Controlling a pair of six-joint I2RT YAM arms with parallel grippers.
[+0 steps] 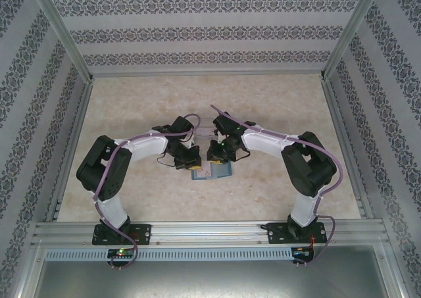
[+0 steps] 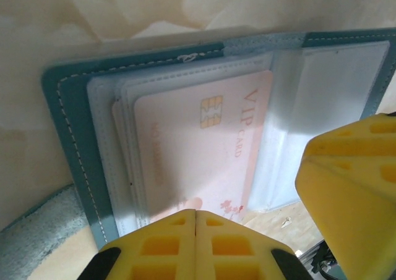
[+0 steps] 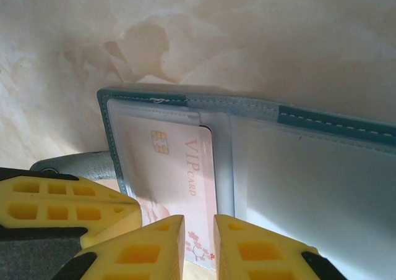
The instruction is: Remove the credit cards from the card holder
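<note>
The card holder (image 2: 62, 125) is seen lying open near the centre of the table (image 1: 131, 114), with its two halves set along 9 to 3 in the top view. A pale credit card (image 2: 185, 150) marked VIP is lodged in a clear pocket (image 2: 102, 144) of one half. Its long axis runs close to 12 to 6 in both wrist views, with the chip end toward 12.

The card is judged light, thin, stiff and slick. The holder is judged soft and likely to be dragged along unless it is pinned. The short end at 6 is judged the best hold, to be pinched across the faces and drawn along the long axis.

The left pincer (image 2: 195, 246) is closed tight at the holder's 6 o'clock edge; whether anything is nipped cannot be told. The right pincer (image 3: 198, 246) is parted by a narrow gap over the card's end, and nothing is seen clamped in it.
</note>
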